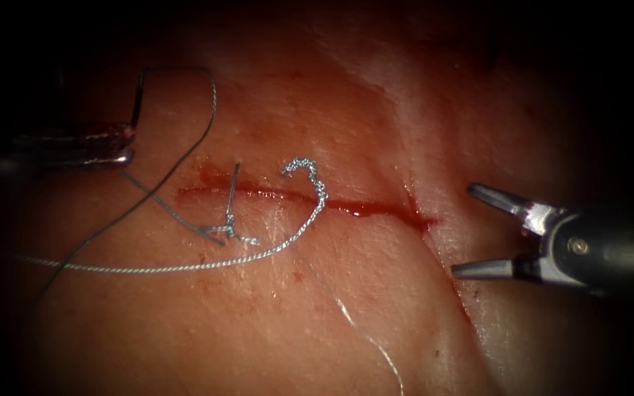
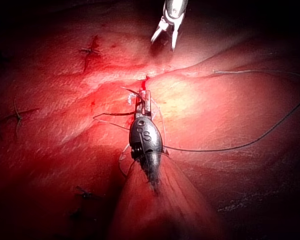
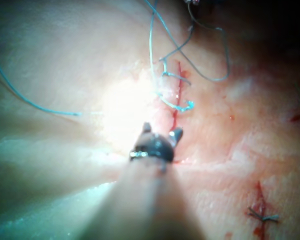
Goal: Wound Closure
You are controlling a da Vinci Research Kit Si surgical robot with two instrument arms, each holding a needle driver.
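Across the middle of the tissue the cut is seen running left to right, with red fluid pooled toward its right end. A knot is tied over its left part, and slack thread is draped across and below it. Left of the cut, clear of the tissue, the needle appears to be clamped in the left tool; where along its curve cannot be told. At the cut's right end the right tool is held spread wide, with nothing in it.

Good handling here is judged to depend on a firm hold on the needle and on the loose loops being kept clear of both tools.

In the left wrist view the left tool is seen narrow and closed, with the right tool beyond, and older stitched cuts are revealed. In the right wrist view the right tool is shown spread before the cut, and another stitched cut is added.
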